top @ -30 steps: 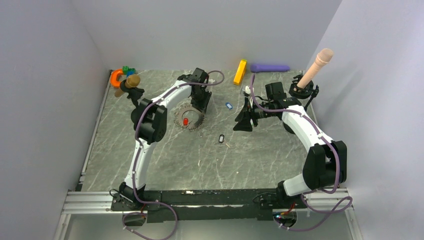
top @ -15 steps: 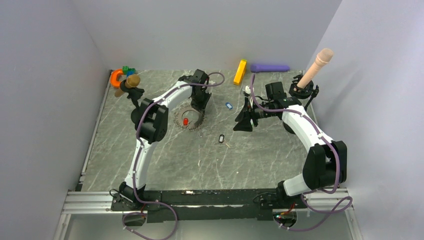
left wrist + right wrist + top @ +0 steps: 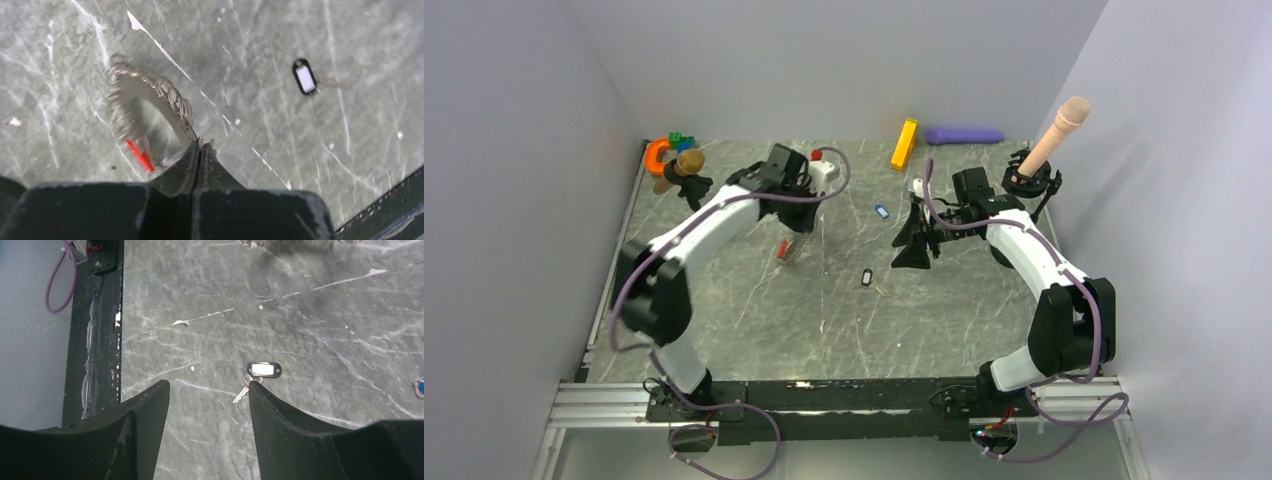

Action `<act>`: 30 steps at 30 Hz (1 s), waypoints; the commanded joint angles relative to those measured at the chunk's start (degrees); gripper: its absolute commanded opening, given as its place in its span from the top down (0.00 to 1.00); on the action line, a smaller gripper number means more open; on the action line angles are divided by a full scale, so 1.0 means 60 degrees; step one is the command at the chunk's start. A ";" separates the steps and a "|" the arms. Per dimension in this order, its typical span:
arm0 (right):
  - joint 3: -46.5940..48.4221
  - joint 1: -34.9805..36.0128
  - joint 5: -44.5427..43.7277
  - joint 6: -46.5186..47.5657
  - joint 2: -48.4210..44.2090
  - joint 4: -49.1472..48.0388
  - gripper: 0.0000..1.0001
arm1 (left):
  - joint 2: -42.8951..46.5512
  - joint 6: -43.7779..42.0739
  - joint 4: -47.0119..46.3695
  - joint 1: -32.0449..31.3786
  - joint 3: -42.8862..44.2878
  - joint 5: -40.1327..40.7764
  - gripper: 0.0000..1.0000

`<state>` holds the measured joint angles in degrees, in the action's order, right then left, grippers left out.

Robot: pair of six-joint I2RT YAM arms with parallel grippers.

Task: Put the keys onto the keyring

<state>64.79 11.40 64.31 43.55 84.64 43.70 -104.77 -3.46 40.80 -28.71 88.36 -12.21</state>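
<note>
My left gripper is shut on the rim of the keyring, a toothed metal loop that hangs from the fingertips above the table. A red key dangles on the loop. In the top view the keyring hangs below the left gripper, left of centre. A black-rimmed key lies flat on the table, and a blue key lies farther back. My right gripper stands open above the table, with the black-rimmed key just past its right fingertip.
A yellow block and a purple cylinder lie along the back wall. A beige rod on a black stand sits at the back right. An orange horseshoe piece and a brown wooden piece sit at the back left.
The left gripper has shut on the keyring and lifted it off the table, swinging slightly left with the red key hanging from it. The right arm has barely moved.
</note>
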 commanded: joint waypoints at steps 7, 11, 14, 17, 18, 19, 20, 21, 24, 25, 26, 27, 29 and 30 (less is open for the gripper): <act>-0.0087 0.1824 0.0041 0.2283 -0.1112 -0.0581 0.34 | 0.6629 -0.2764 -0.3001 -0.0138 -0.5061 -0.3139 1.00; 0.1097 0.2711 0.0395 0.1896 -0.0657 -0.0385 0.36 | 0.8663 -0.3579 -0.4046 -0.0179 -0.6586 -0.4628 1.00; 0.1479 0.3180 0.0712 0.1171 -0.0553 -0.0963 0.37 | 0.9833 -0.3822 -0.4806 -0.0205 -0.7433 -0.5293 1.00; 0.1869 0.3586 0.0994 0.0737 -0.0472 -0.0963 0.39 | 1.0433 -0.3706 -0.4985 -0.0208 -0.7644 -0.5555 1.00; 0.1939 0.3743 0.0992 0.0483 -0.0469 -0.1065 0.39 | 1.0484 -0.3690 -0.4932 -0.0217 -0.7602 -0.5693 1.00; 0.1999 0.3872 0.0975 0.0279 -0.0462 -0.1160 0.41 | 1.0511 -0.3581 -0.4950 -0.0217 -0.7581 -0.5787 1.00; 0.2047 0.4004 0.0916 0.0021 -0.0450 -0.1311 0.42 | 1.0525 -0.3460 -0.5039 -0.0244 -0.7589 -0.5887 1.00; 0.2091 0.4135 0.0824 -0.0306 -0.0423 -0.1505 0.45 | 1.0523 -0.3351 -0.5182 -0.0273 -0.7623 -0.5954 1.00; 0.2091 0.4403 0.0582 -0.1397 -0.0417 -0.2217 0.48 | 1.0467 -0.3089 -0.5616 -0.0453 -0.7734 -0.5957 1.00; 0.2123 0.4458 0.0400 -0.1624 -0.0402 -0.2335 0.50 | 1.0433 -0.3023 -0.5714 -0.0523 -0.7762 -0.5911 1.00; 0.2181 0.4514 0.0280 -0.1731 -0.0372 -0.2351 0.52 | 1.0376 -0.2960 -0.5834 -0.0570 -0.7769 -0.5893 1.00; 0.2205 0.4534 0.0183 -0.1748 -0.0369 -0.2342 0.55 | 1.0321 -0.2891 -0.5952 -0.0623 -0.7781 -0.5881 1.00; 0.2085 0.4542 0.0000 -0.1711 -0.0424 -0.2401 0.59 | 1.0224 -0.2673 -0.6250 -0.0714 -0.7843 -0.5847 1.00; 0.2001 0.4545 -0.0092 -0.1663 -0.0436 -0.2394 0.61 | 1.0169 -0.2590 -0.6383 -0.0758 -0.7875 -0.5843 1.00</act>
<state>75.33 38.54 65.41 36.38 82.28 32.86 -43.03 -21.23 10.09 -32.29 41.39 -44.97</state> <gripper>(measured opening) 0.421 0.013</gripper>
